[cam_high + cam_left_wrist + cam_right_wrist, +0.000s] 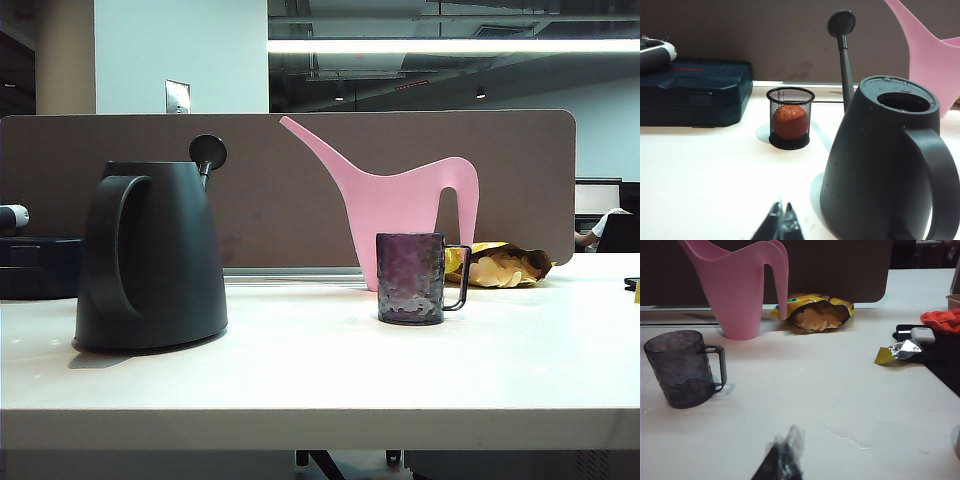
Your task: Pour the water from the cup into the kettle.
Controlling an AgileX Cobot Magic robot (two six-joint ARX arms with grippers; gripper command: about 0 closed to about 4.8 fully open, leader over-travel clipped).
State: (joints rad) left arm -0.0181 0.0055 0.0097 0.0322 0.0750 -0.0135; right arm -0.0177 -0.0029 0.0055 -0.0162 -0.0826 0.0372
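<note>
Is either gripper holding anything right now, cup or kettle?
Nothing is held. The left gripper and right gripper are both shut on nothing, short of the kettle and cup, which stand free on the table.

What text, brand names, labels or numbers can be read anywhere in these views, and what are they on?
No text can be read for certain.
Dark tool case: a faint reddish mark on the lid, too blurred to read.
Snack bag: coloured print on the yellow wrapper, too small to read.
Wall plate: no legible marking.
Kettle, cup, pink watering can: no lettering visible.
</note>
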